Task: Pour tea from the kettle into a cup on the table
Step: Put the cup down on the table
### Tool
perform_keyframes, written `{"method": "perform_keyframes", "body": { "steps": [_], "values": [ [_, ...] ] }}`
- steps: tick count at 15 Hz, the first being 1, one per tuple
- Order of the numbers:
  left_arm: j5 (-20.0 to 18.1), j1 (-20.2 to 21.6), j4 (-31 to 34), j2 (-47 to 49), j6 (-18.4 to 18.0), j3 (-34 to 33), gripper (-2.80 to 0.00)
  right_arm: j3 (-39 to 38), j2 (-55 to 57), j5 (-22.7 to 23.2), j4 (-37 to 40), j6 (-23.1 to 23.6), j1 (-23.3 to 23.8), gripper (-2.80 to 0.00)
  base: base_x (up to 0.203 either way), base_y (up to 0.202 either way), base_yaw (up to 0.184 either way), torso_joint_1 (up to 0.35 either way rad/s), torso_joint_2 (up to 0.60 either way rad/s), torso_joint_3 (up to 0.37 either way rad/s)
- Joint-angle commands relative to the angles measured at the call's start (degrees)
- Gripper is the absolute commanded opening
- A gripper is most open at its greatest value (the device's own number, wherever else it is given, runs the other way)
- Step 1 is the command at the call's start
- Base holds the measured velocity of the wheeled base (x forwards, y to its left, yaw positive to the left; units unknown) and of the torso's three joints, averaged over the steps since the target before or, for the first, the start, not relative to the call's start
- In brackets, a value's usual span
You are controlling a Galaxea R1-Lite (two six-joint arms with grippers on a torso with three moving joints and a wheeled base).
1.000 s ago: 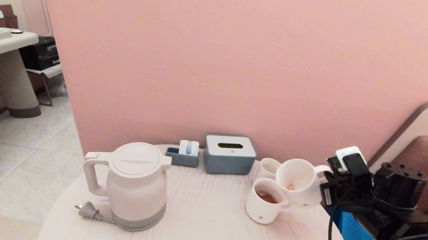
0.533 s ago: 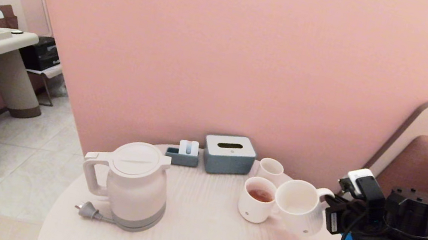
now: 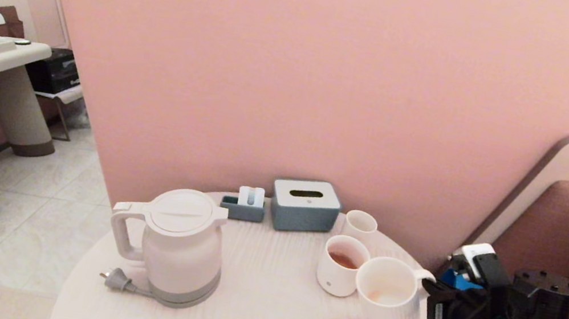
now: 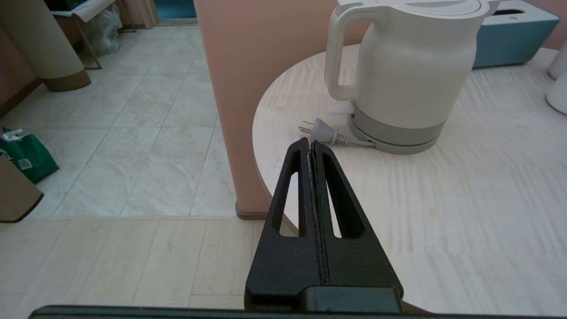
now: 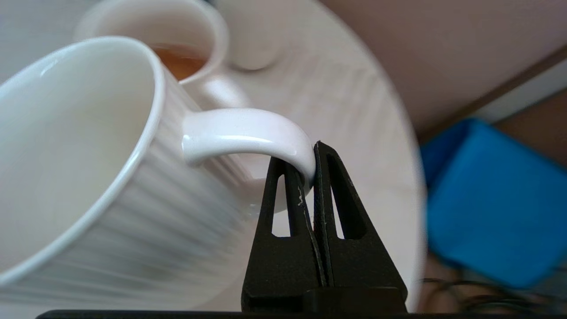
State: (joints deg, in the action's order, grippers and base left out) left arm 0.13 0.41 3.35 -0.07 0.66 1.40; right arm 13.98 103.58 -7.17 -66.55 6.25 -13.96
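The white kettle stands upright on the left of the round table, lid on, its grey plug lying beside it. My right gripper is shut on the handle of a white cup, held slightly tilted at the table's right edge, with only a faint trace of liquid inside. A second white mug next to it holds reddish-brown tea. My left gripper hangs shut and empty off the table's left edge, a short way from the kettle and its plug.
A small handleless white cup, a grey-blue tissue box and a small blue holder line the back of the table by the pink wall. A blue object and cables lie beyond the right edge.
My right gripper has carried the held cup down and towards me, turning it from steeply tipped over the other mug to nearly upright. The tea-filled mug has shifted slightly left.
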Motion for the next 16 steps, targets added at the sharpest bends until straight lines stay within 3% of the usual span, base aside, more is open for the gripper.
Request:
{"method": "perform_keyframes", "body": {
  "steps": [1,3,8,10,16],
  "values": [
    [0.0,0.0,0.0,0.1,0.0,0.0,-2.8,-2.7,0.5,-0.1,-2.8,-3.7,-2.8,-2.8,0.0,0.0,0.0,0.0,0.0,0.0],
    [0.0,0.0,0.0,0.1,0.0,0.0,-2.8,-4.6,2.7,-0.6,-8.1,-8.9,-5.1,-2.8,0.0,0.0,0.0,0.0,0.0,0.0],
    [0.0,0.0,0.0,0.1,0.0,0.0,-2.8,-9.1,15.2,-4.0,-21.6,-13.8,-7.5,-2.8,0.0,0.0,0.0,0.0,0.0,0.0],
    [0.0,0.0,0.1,0.1,0.0,0.0,-2.8,-10.1,15.7,-4.8,-23.1,-16.5,-9.2,-2.8,0.0,0.0,0.0,0.0,0.0,0.0],
    [0.0,0.0,0.0,0.1,0.0,0.0,-2.8,-12.1,17.4,-4.8,-23.1,-18.5,-12.7,-2.8,0.0,0.0,0.0,0.0,0.0,0.0]
  ]
}}
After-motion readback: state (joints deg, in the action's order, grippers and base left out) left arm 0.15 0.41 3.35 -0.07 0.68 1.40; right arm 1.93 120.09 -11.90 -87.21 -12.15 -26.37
